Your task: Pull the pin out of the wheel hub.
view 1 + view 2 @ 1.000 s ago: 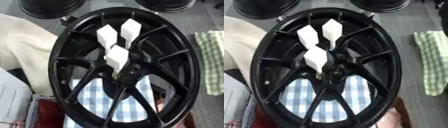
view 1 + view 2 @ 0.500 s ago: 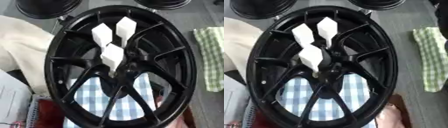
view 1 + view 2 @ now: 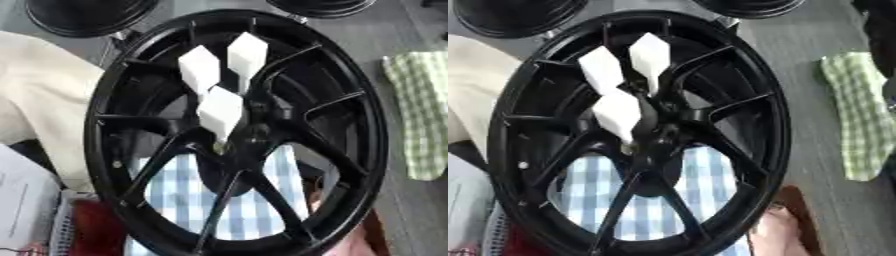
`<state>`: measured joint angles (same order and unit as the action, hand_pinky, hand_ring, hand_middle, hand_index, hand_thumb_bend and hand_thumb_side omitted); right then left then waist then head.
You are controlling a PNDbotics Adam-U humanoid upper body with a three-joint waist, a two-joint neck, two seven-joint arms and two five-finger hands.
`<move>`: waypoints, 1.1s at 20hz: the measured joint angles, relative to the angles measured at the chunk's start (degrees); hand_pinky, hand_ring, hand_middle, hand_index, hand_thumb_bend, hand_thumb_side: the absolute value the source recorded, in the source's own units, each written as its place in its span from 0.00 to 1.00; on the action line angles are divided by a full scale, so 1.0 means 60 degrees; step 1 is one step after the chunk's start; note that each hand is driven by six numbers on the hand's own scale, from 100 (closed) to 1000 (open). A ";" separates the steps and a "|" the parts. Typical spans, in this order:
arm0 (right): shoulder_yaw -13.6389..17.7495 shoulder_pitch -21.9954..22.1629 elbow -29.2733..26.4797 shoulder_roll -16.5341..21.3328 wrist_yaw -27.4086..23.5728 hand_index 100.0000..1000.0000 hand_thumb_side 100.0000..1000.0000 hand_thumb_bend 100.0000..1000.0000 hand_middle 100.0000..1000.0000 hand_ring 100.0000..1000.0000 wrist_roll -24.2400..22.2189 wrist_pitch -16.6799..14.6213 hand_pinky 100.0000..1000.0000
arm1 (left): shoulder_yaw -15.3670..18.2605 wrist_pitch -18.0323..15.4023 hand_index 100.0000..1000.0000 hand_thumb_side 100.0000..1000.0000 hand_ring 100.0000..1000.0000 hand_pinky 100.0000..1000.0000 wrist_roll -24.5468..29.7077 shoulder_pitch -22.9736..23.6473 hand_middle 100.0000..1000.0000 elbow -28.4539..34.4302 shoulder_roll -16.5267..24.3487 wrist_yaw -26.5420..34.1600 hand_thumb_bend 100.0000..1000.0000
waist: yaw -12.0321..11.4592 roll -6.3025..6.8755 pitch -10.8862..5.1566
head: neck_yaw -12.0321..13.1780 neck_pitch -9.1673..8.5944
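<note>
A large black multi-spoke alloy wheel [image 3: 114, 150] fills most of both views, seen face-on with its spokes running out from the central black hub [image 3: 661, 134]. 3 white block-shaped pins stand at the hub: the upper left white pin [image 3: 199, 70], the upper right white pin [image 3: 246, 54], and the lower white pin [image 3: 220, 111], which sits closest to the centre with its narrow end pointing down into the hub. All 3 are tilted, wide ends up and away from the hub, thin stems meeting among the inner spokes. They are still seated in the wheel.

Through the lower spoke openings shows a blue and white checked cloth [image 3: 188, 195]. To the wheel's left lies a crumpled cream fabric [image 3: 48, 110], touching or passing behind the rim. At the right edge, apart from the wheel on the grey tabletop [image 3: 807, 35], lies a green and white checked towel [image 3: 859, 120]. 2 more black round rims show partly at the top: one at upper left [image 3: 83, 15] and one at upper right [image 3: 328, 6].

At the bottom right, beside the wheel's lower rim, a person's bare hand [image 3: 772, 232] shows, near the rim; whether it touches is unclear.

Only part of one black robot hand appears, at the upper right edge of the right eye view, so I cannot tell whether either one is spread, curled or holding anything.
</note>
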<state>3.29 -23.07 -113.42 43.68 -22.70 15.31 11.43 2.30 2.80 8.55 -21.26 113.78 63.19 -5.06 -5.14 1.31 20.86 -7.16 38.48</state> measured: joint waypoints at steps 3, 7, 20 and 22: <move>-0.0025 -0.0004 0.0000 -0.0001 -0.0001 0.65 0.58 0.00 0.58 0.71 -0.0008 0.0008 0.84 | -0.0247 0.0228 0.82 0.59 0.76 0.79 0.1588 -0.0590 0.71 0.0036 0.0354 -0.0125 0.23 | 0.0036 0.0007 0.0004 | 0.0039 -0.0025; -0.0032 -0.0006 0.0000 -0.0001 -0.0001 0.65 0.59 0.00 0.58 0.71 -0.0033 0.0033 0.84 | -0.0621 0.0502 0.82 0.60 0.76 0.79 0.3203 -0.1288 0.71 0.0040 0.0670 -0.0333 0.26 | 0.0099 0.0050 0.0038 | 0.0092 -0.0067; -0.0192 -0.0071 0.0000 -0.0005 -0.0001 0.65 0.60 0.00 0.58 0.71 -0.0152 0.0151 0.84 | -0.2552 0.0513 0.82 0.61 0.77 0.79 0.6268 -0.4455 0.72 0.0002 0.0170 -0.0934 0.30 | 0.0290 0.0096 0.0081 | 0.0391 -0.0228; -0.0212 -0.0103 0.0000 -0.0010 -0.0001 0.65 0.60 0.00 0.58 0.71 -0.0169 0.0168 0.84 | -0.2866 0.0481 0.82 0.61 0.77 0.79 0.6523 -0.4976 0.72 -0.0138 -0.0131 -0.0934 0.30 | 0.0324 0.0090 0.0081 | 0.0429 -0.0230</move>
<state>2.02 -23.69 -113.42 43.62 -22.70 14.30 12.44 -14.90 5.69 47.69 -51.12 112.96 62.40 -10.67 -3.20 1.85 21.34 -4.59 37.10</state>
